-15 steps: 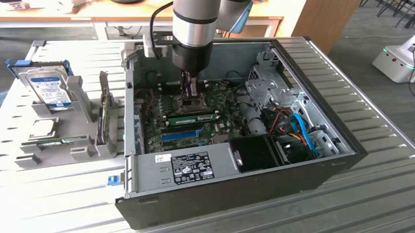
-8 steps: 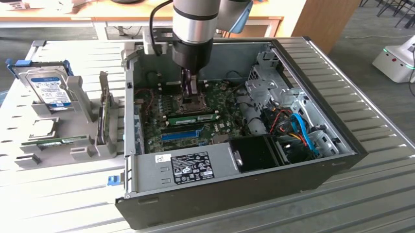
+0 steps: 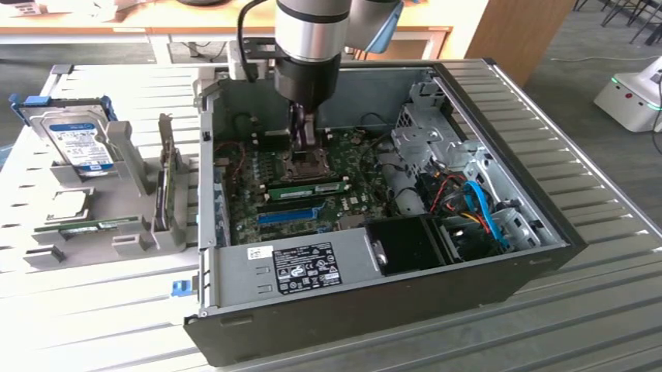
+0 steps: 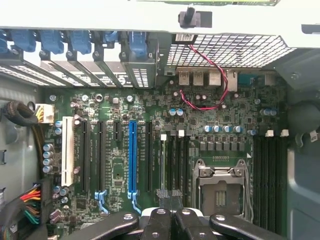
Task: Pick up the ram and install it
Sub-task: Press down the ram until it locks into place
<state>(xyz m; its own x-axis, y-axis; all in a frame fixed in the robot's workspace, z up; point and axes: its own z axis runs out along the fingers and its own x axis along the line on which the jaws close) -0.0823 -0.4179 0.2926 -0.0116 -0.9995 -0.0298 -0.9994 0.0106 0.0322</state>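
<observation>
Looking down into the open computer case (image 3: 538, 240), the ram (image 3: 310, 188) is a long, thin green stick. It stands on its edge in a dark slot on the big green board (image 4: 230, 120). It sits between the long blue slot (image 4: 132, 155) and the square metal chip holder (image 4: 220, 185). From the wrist view you see only the stick's thin top edge (image 4: 162, 165).

The gripper (image 3: 303, 147) hangs down inside the case, low over the green board. In the wrist view the gripper (image 4: 170, 197) is over the middle part of the stick. Its jaws look pressed together, and I can see nothing pinched between them. I cannot tell if the tips touch the stick or float just over it.

I think the ram is very light and stiff, like a thin cracker. It could snap or bend if it is pushed crooked. Its flat sides have small chips, so it is best to pinch it by the two flat sides near the middle. To push it, press straight down on the top edge.

Outside the case, a hard drive (image 3: 83, 139) stands in a gray holder (image 3: 135, 167) on the bench (image 3: 610, 256). Another green stick (image 3: 95, 226) lies near it.
</observation>
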